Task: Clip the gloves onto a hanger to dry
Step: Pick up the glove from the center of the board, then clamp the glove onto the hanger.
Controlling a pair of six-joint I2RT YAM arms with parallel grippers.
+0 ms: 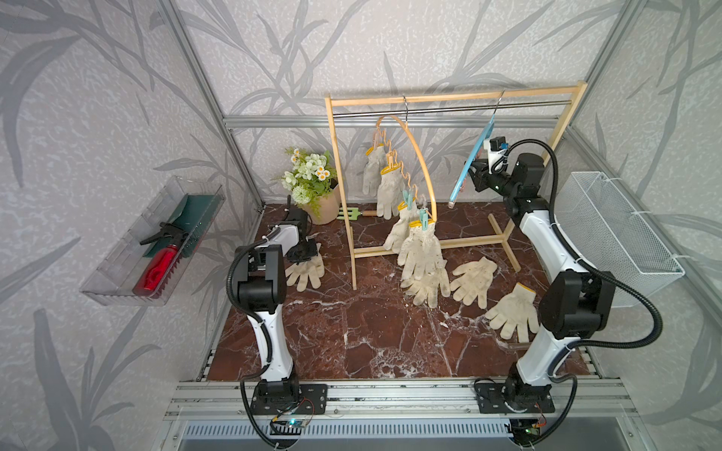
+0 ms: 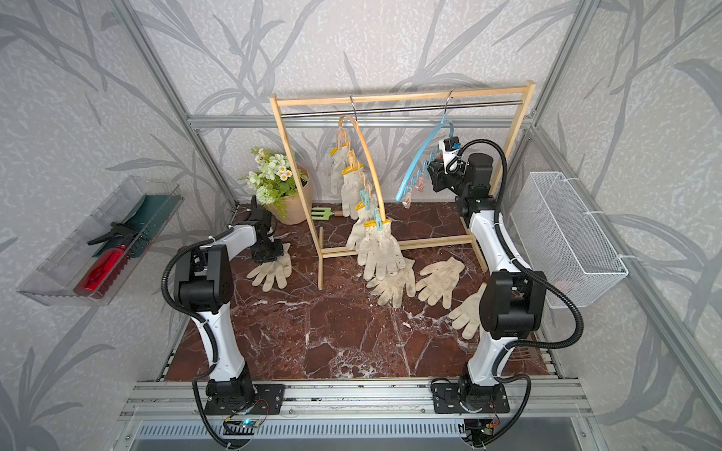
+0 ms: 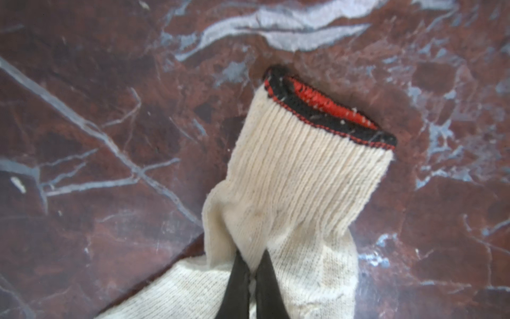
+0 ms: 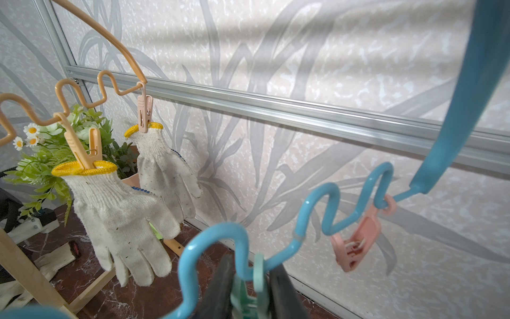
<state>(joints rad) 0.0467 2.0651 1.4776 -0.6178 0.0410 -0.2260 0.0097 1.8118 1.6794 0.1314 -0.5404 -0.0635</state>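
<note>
Here, four off-white knitted gloves [image 1: 390, 191] hang on your orange plastic hanger [image 1: 424, 168]; four lie on the marble table [image 1: 351, 332]. Left gripper [image 3: 252, 265] pinches one glove [image 3: 289, 179]; right gripper [image 4: 252, 284] clamps a green clip [image 4: 259, 272].

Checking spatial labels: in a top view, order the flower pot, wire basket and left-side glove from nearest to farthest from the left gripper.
1. The glove, held in the left gripper.
2. The flower pot, just behind.
3. The wire basket, far right wall.

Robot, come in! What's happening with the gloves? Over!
Left gripper shut on glove on table. Right gripper shut on green clip on blue hanger. Orange hanger, four gloves clipped, hangs between them.
</note>
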